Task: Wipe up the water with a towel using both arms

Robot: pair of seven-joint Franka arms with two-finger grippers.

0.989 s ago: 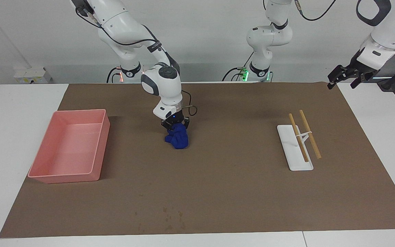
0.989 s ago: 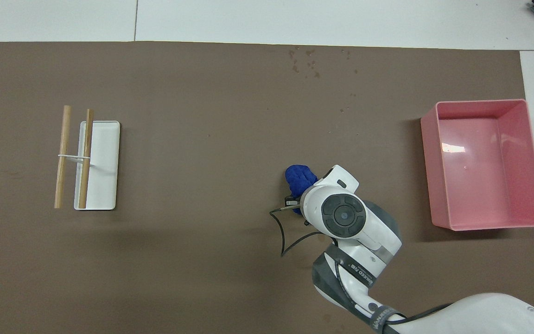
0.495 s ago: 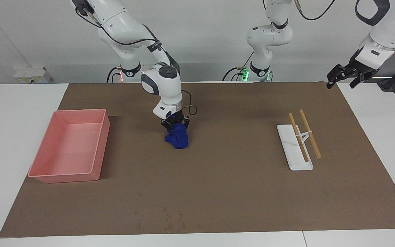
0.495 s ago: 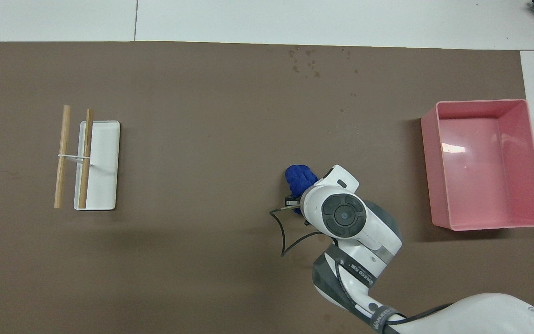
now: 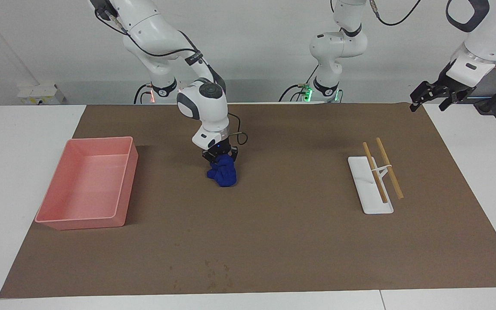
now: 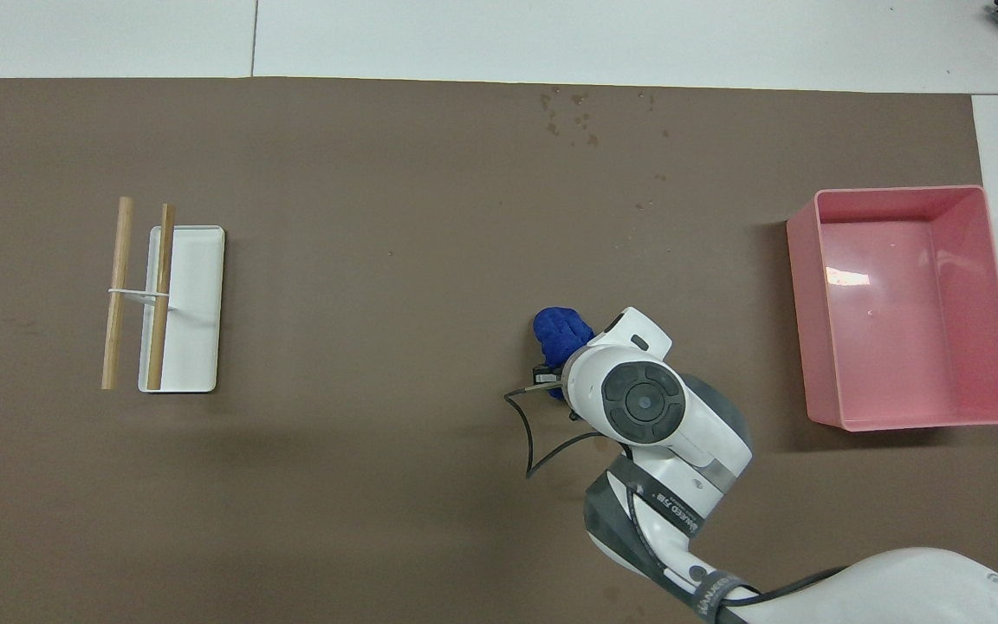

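Towel (image 5: 223, 173) is clamped in the right gripper (image 5: 219, 157) at mid-table, apparently just picked up. Left gripper (image 5: 431, 95) waits open over the mat's corner. Next, carrying to the water drops (image 5: 216, 273) is called for.

Both arms are glossy white, built of rounded segments with grey joint caps. The right arm (image 5: 200, 107) shows a dark grey round cap ringed with circles at its wrist, a silver band below it, and a black label strip with white lettering. Thin black cables loop along its links and beside its black tool (image 5: 219, 156). The left arm (image 5: 338, 47) has black joint rings, and a green light glows at its base; its tool (image 5: 432, 94) is black too.
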